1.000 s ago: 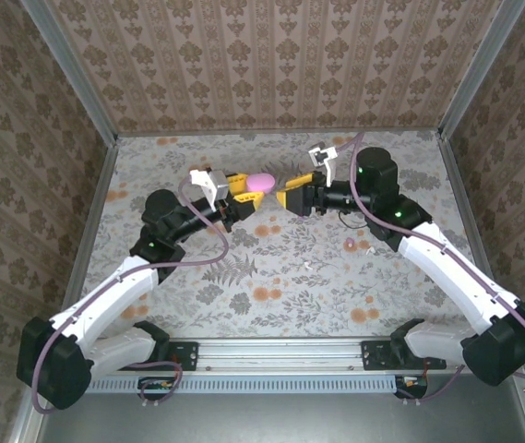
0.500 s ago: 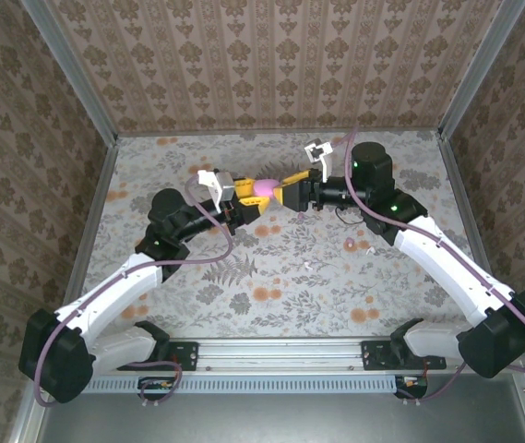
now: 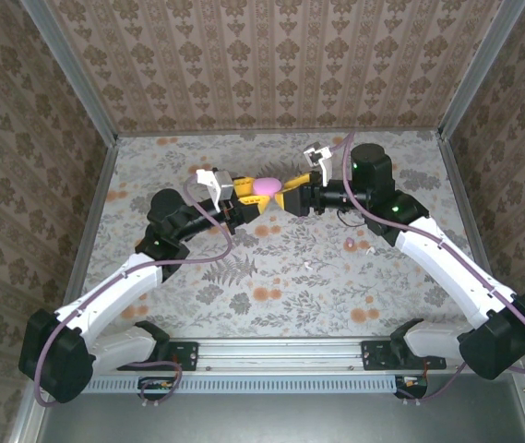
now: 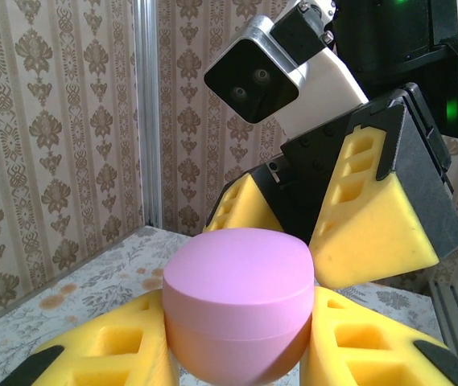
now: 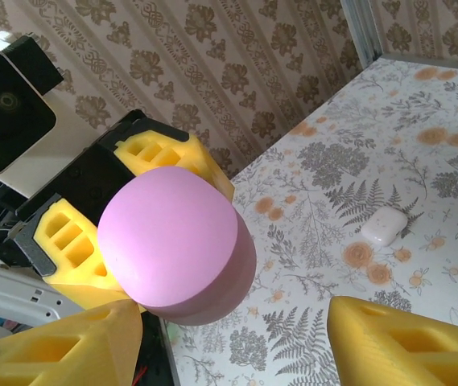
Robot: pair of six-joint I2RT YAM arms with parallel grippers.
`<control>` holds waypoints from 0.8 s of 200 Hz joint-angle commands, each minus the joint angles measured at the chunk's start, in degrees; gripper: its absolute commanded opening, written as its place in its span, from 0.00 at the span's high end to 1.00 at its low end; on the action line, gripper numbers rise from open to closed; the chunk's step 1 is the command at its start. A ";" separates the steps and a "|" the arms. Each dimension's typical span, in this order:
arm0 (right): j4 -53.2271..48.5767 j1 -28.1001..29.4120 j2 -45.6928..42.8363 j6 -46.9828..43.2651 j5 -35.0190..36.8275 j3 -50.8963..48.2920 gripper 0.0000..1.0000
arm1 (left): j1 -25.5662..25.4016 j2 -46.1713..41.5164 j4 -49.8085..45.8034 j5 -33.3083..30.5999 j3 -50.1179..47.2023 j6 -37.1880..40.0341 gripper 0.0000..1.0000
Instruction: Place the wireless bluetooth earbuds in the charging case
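Observation:
The charging case [image 3: 266, 187] is a closed pink pebble held above the table's far middle. My left gripper [image 3: 251, 197] is shut on it, with its yellow foam fingers [image 4: 373, 338] pressed on both sides of the case [image 4: 238, 305]. My right gripper [image 3: 286, 196] faces it from the right and stands open. Its fingers [image 5: 406, 338] are spread wide, and the case [image 5: 172, 241] hovers just ahead of the left one, unclamped. A tiny pink earbud [image 3: 349, 244] lies on the table below the right forearm.
A tiny pale piece [image 3: 306, 267] lies on the floral table [image 3: 271, 295] near the middle, too small to identify. A small white rounded item [image 5: 384, 226] rests on the table beyond the case. Patterned walls [image 3: 271, 65] close in the back and sides.
The left gripper has carried the pink case right and slightly nearer. The right gripper has moved left to meet it, so the two now nearly touch.

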 commanded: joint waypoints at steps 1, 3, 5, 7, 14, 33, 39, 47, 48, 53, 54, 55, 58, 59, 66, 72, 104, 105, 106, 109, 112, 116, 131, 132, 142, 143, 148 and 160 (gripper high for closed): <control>1.71 0.12 -0.73 0.85 3.62 0.59 0.36 | -0.57 -0.70 0.75 2.81 2.09 -0.60 0.68; 1.90 0.11 -0.75 0.94 3.80 0.52 0.36 | -0.57 -0.72 0.58 2.96 2.13 -0.53 0.68; 2.06 0.11 -0.84 1.09 3.88 0.50 0.36 | -0.57 -0.73 0.38 3.09 2.21 -0.45 0.69; 2.30 0.07 -0.84 1.24 4.06 0.48 0.36 | -0.57 -0.73 0.20 3.23 2.27 -0.36 0.68; 2.94 0.02 -0.99 1.65 4.54 0.25 0.37 | -0.57 -0.80 -0.37 3.66 2.47 -0.12 0.68; 3.07 -0.15 -1.34 2.04 5.66 0.36 0.37 | -0.66 -0.91 -1.19 4.35 2.58 0.28 0.68; 3.11 -0.15 -1.45 2.12 5.94 0.32 0.37 | -0.66 -0.91 -1.30 4.43 2.62 0.28 0.69; 3.36 -0.24 -1.63 2.33 6.23 0.36 0.37 | -0.73 -0.91 -1.29 4.68 2.61 0.28 0.69; 3.41 -0.24 -1.67 2.34 6.25 0.34 0.37 | -0.74 -0.91 -1.29 4.65 2.64 0.28 0.69; 3.66 -0.24 -1.78 2.54 6.29 0.24 0.37 | -0.74 -0.91 -1.37 4.77 2.65 0.28 0.69; 3.70 -0.20 -1.80 2.57 6.28 0.24 0.37 | -0.70 -0.91 -1.38 4.74 2.66 0.28 0.68; 3.75 -0.22 -1.80 2.59 6.31 0.24 0.37 | -0.72 -0.91 -1.38 4.73 2.67 0.28 0.68; 3.87 -0.24 -1.81 2.61 6.34 0.23 0.37 | -0.74 -0.90 -1.40 4.86 2.67 0.28 0.68; 3.89 -0.24 -1.81 2.65 6.34 0.23 0.37 | -0.74 -0.90 -1.39 4.83 2.67 0.24 0.68; 4.08 -0.24 -1.87 2.88 6.30 0.22 0.37 | -0.83 -0.91 -1.38 4.82 2.65 0.28 0.68; 4.08 -0.23 -1.82 3.04 6.45 0.28 0.37 | -0.83 -0.83 -1.34 4.93 2.63 0.28 0.68; 4.19 -0.24 -1.87 3.39 7.05 0.54 0.36 | -0.92 -0.91 -1.24 4.47 2.54 0.47 0.68; 4.18 -0.24 -1.88 3.44 7.14 0.56 0.36 | -0.92 -0.86 -1.27 4.46 2.56 0.46 0.68; 4.13 -0.24 -1.89 3.47 7.18 0.53 0.36 | -0.92 -0.84 -1.19 4.50 2.57 0.51 0.68; 4.08 -0.24 -1.89 3.57 7.46 0.57 0.36 | -0.92 -0.90 -1.21 4.46 2.58 0.47 0.68; 3.96 -0.24 -1.96 3.73 7.93 0.63 0.36 | -0.92 -0.91 -1.20 4.45 2.58 0.48 0.68; 3.71 -0.24 -2.03 4.03 8.70 0.78 0.36 | -1.00 -0.87 -1.19 4.45 2.58 0.47 0.68; 3.06 -0.24 -2.20 4.64 10.34 1.33 0.36 | -1.01 -0.91 -1.26 4.55 2.54 0.50 0.68; 3.04 -0.24 -2.22 4.68 10.36 1.35 0.36 | -1.01 -0.91 -1.28 4.54 2.52 0.53 0.68; 2.98 -0.24 -2.33 4.68 10.62 1.68 0.36 | -1.09 -0.89 -1.29 4.50 2.50 0.50 0.68; 2.96 -0.24 -2.38 4.66 10.68 1.70 0.36 | -1.09 -0.90 -1.29 4.47 2.50 0.48 0.68; 2.68 -0.24 -2.34 4.75 11.08 1.93 0.36 | -1.09 -0.86 -1.29 4.46 2.45 0.55 0.69; 1.36 -0.24 -2.25 4.76 12.73 2.72 0.36 | -1.18 -0.91 -1.31 4.58 2.47 0.52 0.68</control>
